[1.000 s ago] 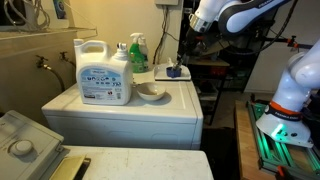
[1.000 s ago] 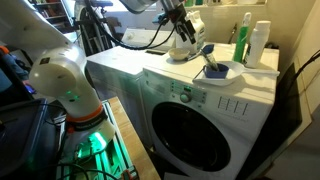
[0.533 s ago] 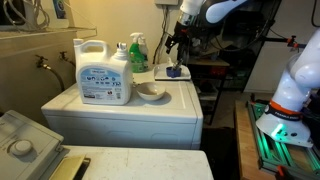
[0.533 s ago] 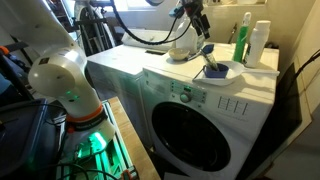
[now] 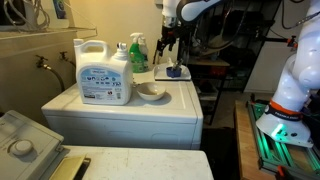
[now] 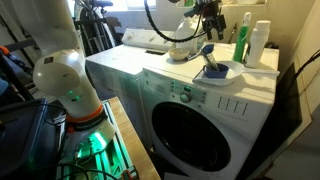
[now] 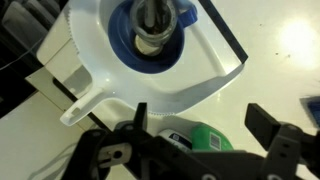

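My gripper (image 5: 167,45) hangs open and empty above the back of the washing machine top (image 5: 178,104), also seen from the other side (image 6: 212,22). In the wrist view its fingers (image 7: 198,122) straddle the air above a green bottle (image 7: 198,140) lying below them. Next to it is a white spouted tray (image 7: 100,75) holding a blue cup-like object (image 7: 150,35). In both exterior views the green bottle (image 5: 137,52) (image 6: 243,40) stands near the wall and the tray with the blue object (image 5: 174,72) (image 6: 213,68) sits beside it.
A large white detergent jug (image 5: 103,72) and a white bowl (image 5: 152,93) stand on the washer top. A white bottle (image 6: 260,42) stands by the wall. The washer has a round front door (image 6: 195,130). The robot base (image 6: 79,141) stands beside it.
The arm has shifted a short way over the washer top toward the green bottle, and is now over the tray and green bottle. The gripper stays open. Nothing on the washer moved.
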`<state>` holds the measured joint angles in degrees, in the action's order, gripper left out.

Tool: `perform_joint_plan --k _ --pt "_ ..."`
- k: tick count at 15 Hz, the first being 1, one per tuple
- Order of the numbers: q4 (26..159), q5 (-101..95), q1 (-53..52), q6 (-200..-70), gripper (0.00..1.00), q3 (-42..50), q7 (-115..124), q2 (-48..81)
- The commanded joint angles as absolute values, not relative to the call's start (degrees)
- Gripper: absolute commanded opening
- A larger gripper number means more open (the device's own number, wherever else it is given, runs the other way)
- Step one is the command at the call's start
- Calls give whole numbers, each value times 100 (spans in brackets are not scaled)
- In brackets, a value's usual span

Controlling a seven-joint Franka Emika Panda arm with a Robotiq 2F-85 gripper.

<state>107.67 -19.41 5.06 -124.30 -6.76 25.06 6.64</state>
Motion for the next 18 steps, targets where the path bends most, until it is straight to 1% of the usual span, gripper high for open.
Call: perform_joint_plan --k 1,4,5,9,10,11,12,13,15,16,18 --pt "10658 -1713 186 -12439 100 -310 2349 839" --pt "10496 -1456 167 -12448 100 -209 2125 1076" --pt "10402 -1443 112 -12108 100 -150 2457 1182" --pt "10466 -1365 -41 -11885 100 70 3200 1404" --pt "10464 -1251 -50 -11943 98 93 3245 1469" --pt "10449 -1098 -49 -12009 94 101 3235 1537" --pt "10434 -904 -36 -12089 92 92 3170 1606" --pt "10382 -831 -59 -12065 89 108 3198 1684" --pt "10319 -890 -136 -12016 87 175 3353 1803" --pt "10302 -918 -163 -12045 83 202 3431 1851" --pt "10255 -880 -183 -12121 80 233 3494 1947"
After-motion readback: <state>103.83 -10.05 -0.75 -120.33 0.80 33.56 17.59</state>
